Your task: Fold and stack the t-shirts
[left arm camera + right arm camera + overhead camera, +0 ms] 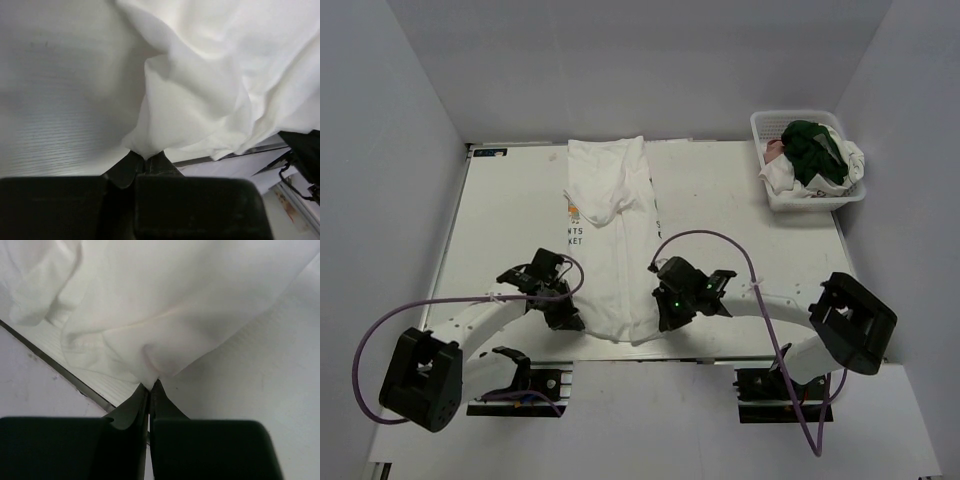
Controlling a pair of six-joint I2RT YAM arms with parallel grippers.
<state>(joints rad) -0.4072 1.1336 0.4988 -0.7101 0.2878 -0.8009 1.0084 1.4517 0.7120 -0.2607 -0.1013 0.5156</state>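
A white t-shirt (615, 235) with a small coloured graphic and dark lettering lies folded into a long strip down the middle of the table, its near end at the table's front edge. My left gripper (570, 318) is shut on the strip's near left corner (145, 150). My right gripper (663, 318) is shut on its near right corner (151, 381). Both pinch the cloth just above the table. More t-shirts, dark green (812, 148), pink (775, 150) and white (850, 160), are heaped in the basket.
A white lattice basket (798, 200) stands at the back right of the table. The table's front edge (55, 367) runs just under both grippers. Purple cables loop off both arms. Grey walls close in the sides and back.
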